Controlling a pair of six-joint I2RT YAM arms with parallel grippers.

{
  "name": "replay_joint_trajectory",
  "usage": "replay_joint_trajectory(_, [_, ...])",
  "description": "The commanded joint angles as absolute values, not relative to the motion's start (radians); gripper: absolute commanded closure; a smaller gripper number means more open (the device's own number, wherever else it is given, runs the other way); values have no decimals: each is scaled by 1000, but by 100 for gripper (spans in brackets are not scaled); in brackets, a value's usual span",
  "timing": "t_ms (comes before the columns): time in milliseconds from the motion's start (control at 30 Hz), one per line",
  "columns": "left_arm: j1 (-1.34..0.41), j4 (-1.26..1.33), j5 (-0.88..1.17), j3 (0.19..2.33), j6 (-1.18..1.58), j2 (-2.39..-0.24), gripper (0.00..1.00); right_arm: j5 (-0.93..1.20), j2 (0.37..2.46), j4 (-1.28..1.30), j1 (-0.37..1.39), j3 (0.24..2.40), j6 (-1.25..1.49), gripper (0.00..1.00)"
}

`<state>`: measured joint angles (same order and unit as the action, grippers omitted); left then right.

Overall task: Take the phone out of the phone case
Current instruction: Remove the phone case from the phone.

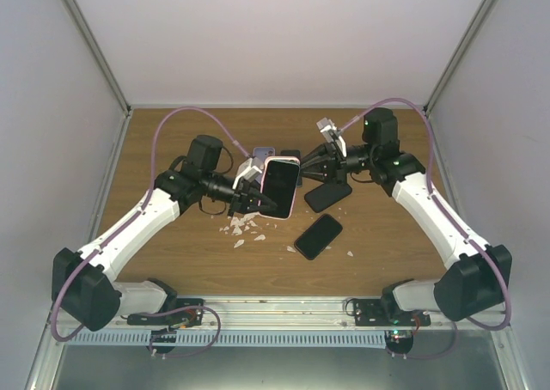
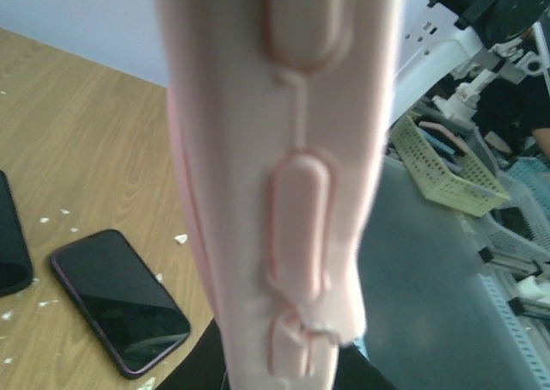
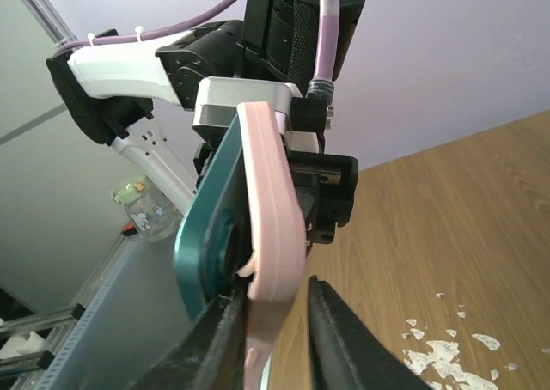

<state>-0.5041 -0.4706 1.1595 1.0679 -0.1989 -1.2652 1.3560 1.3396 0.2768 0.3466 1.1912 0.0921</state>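
The phone, black screen showing, sits in a pink case held upright above the table. My left gripper is shut on the case's left side. In the left wrist view the case's pink side with its button bumps fills the frame and hides the fingers. My right gripper is at the case's upper right corner. In the right wrist view its open fingers straddle the pink case edge. The teal phone body stands slightly apart from the case there.
Two loose black phones lie on the wooden table, one in front and one under the right gripper. A further device lies behind. White scraps litter the middle. The front phone also shows in the left wrist view.
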Motion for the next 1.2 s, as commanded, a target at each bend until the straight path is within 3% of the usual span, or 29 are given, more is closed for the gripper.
replay_joint_trajectory(0, [-585,-308,1326,1118,-216,-1263,100,1228,1370,258,396,1197,39,76])
replay_joint_trajectory(267, [-584,-278,1308,1128,-190,-1293,100,1298,1361,282,424,1181,19,63])
replay_joint_trajectory(400, [-579,-230,1298,1139,-129,-1320,100,1313,1367,268,446,1150,34,62])
replay_joint_trajectory(867, [-569,-257,1141,1152,-122,-1392,100,1340,1393,67,449,1096,296,70])
replay_joint_trajectory(1000, [-575,-277,1135,1135,-154,-1400,100,1285,1390,34,441,1104,338,77])
replay_joint_trajectory(1100, [-575,-269,1137,1132,-144,-1400,100,1312,1392,-15,446,1099,380,77])
replay_joint_trajectory(1167, [-570,-255,1140,1133,-128,-1402,100,1328,1399,-14,455,1096,364,84])
